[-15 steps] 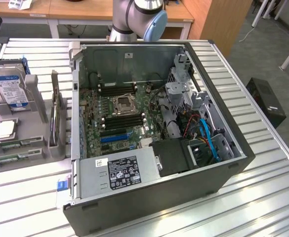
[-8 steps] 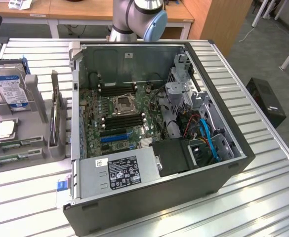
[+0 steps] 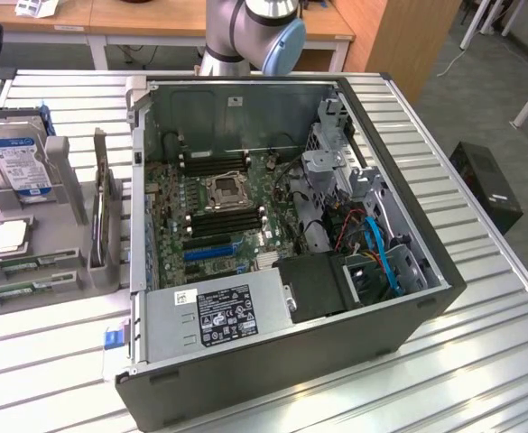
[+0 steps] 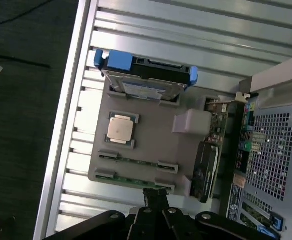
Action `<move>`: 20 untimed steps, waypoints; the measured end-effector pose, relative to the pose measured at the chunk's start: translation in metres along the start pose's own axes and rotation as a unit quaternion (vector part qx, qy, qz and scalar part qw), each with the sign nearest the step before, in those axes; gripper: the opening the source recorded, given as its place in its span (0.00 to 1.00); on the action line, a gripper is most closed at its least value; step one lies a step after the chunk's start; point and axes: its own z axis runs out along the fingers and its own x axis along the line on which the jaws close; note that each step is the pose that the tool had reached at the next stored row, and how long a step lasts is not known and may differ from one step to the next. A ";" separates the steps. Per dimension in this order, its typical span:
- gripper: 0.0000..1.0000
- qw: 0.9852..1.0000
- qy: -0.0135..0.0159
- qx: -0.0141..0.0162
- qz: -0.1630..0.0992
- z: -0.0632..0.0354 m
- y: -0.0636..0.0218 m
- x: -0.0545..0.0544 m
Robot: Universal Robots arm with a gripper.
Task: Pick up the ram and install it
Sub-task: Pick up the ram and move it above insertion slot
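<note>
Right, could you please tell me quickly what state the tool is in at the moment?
Tool: closed, nothing seen in its grip; its tips hover beside a ram stick lying in the grey tray.

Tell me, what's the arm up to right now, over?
Pincer shut, holding nothing. Ram lying in grey tray, pincer poised over it. Nothing lying over it.

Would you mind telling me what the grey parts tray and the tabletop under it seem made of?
The parts tray looks like matte grey plastic: uniform colour, no glare. The tabletop appears to be bare aluminium: silvery ribbed slats with bright reflections.
</note>
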 end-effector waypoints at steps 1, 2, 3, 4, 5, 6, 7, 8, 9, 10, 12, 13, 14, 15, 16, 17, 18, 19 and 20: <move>0.11 1.000 0.000 0.000 -0.009 0.0000 0.0000 0.000; 0.11 1.000 0.001 0.000 -0.018 0.0001 0.0000 0.000; 0.11 1.000 0.001 -0.001 -0.027 0.0001 0.0000 0.000; 0.11 0.999 0.002 -0.001 -0.036 0.0002 0.0000 0.000; 0.11 0.999 0.002 -0.001 -0.045 0.0002 0.0000 0.000; 0.11 0.999 0.002 -0.001 -0.054 0.0002 0.0000 0.000; 0.11 0.998 0.003 -0.001 -0.063 0.0003 0.0000 0.000; 0.11 0.997 0.003 -0.001 -0.073 0.0003 0.0000 0.000; 0.11 0.997 0.004 -0.002 -0.082 0.0004 0.0000 0.000; 0.11 0.996 0.004 -0.002 -0.091 0.0004 0.0000 0.000; 0.11 0.994 0.005 -0.002 -0.109 0.0005 0.0000 0.000; 0.11 0.993 0.006 -0.002 -0.118 0.0005 0.0000 0.000; 0.11 0.992 0.006 -0.002 -0.127 0.0005 0.0000 0.000; 0.11 0.991 0.006 -0.002 -0.136 0.0005 0.0000 0.000; 0.11 0.989 0.007 -0.002 -0.145 0.0005 0.0000 0.000; 0.11 0.988 0.007 -0.002 -0.154 0.0006 0.0000 0.000; 0.11 0.987 0.008 -0.002 -0.163 0.0006 0.0000 0.000; 0.11 0.985 0.008 -0.002 -0.172 0.0006 0.0000 0.000; 0.11 0.984 0.009 -0.001 -0.181 0.0006 0.0000 0.000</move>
